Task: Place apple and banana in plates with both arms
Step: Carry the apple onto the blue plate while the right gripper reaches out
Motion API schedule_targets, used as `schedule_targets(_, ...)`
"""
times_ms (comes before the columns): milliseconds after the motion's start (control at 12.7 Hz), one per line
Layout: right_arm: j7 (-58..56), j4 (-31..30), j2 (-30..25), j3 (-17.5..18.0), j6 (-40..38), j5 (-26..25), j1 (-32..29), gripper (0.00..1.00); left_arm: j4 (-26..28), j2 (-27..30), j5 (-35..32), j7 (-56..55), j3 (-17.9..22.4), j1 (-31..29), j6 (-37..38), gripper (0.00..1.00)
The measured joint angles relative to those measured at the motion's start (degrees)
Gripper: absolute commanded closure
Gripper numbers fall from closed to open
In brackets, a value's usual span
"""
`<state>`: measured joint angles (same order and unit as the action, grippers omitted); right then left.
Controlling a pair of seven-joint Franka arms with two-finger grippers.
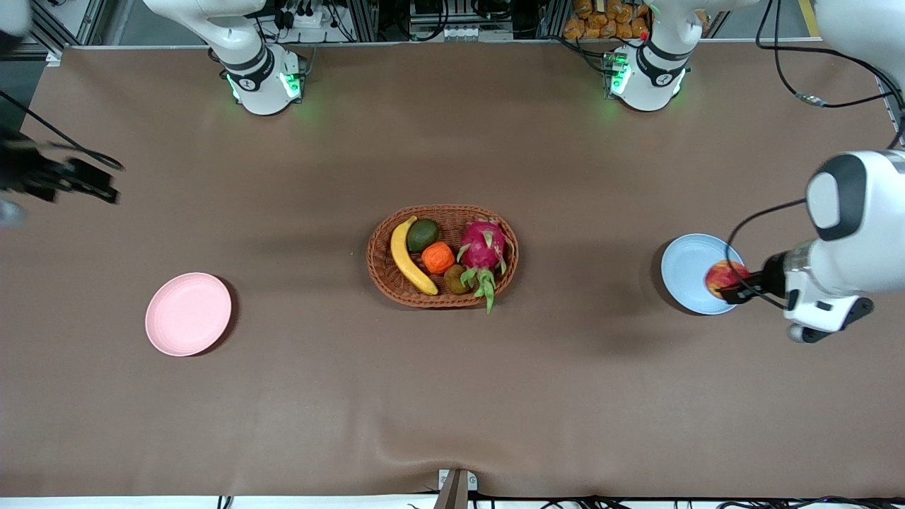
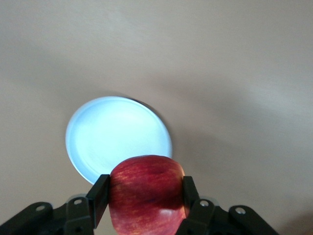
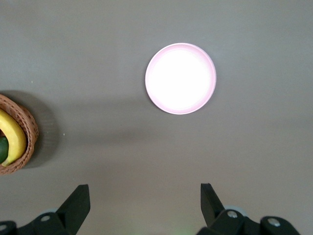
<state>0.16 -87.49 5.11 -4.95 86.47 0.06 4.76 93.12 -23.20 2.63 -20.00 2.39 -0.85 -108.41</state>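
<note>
Now we are watching the left hand [image 1: 735,288] hanging over the blue plate [image 1: 689,272] at the left arm's end of the counter [image 1: 452,396], its two fingers [image 2: 99,196] clamped on the apple [image 2: 146,193], one on each flank. In the left wrist view the apple is sitting over the plate's rim rather than its middle, so we are judging that the coming move turns on carrying the fruit further in over the plate's centre before lowering and letting go. We are seeing the right hand [image 3: 144,200] waiting up in the air at the right arm's end, fingers spread wide and gripping nothing, with the pink plate [image 1: 188,314] on the counter below it. The banana [image 1: 410,256] is lying in the wicker basket [image 1: 442,256] at mid-counter, along the wall toward the right arm's end, its long axis running from the robots' side toward the front camera, so the right arm looks the better placed to fetch it. Counting up: we are seeing two plates, one apple, one banana, one basket.
</note>
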Motion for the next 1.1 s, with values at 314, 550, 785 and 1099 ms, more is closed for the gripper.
schedule_targets(314, 0.6, 0.0, 6.2, 0.2, 1.7, 0.0, 8.6, 0.0, 12.6, -0.9, 0.0, 7.8, -0.2, -4.5, -13.7, 1.0)
schedule_targets(550, 0.9, -0.1, 11.0, 0.2, 8.4, 0.9, 10.7, 0.0, 21.1, -1.0, 0.0, 8.0, -0.8, -4.4, -23.6, 0.82)
schedule_targets(785, 0.9, 0.0, 15.0, 0.2, 10.1, 3.4, 12.9, 0.0, 22.8, -0.9, 0.0, 8.8, -0.7, -4.6, -25.6, 0.0)
schedule_targets(1099, 5.0, 0.1, 21.4, 0.3, 16.2, 9.1, 18.4, 0.0, 22.2, 0.7, 0.0, 8.7, -0.8, -4.5, -25.5, 0.0)
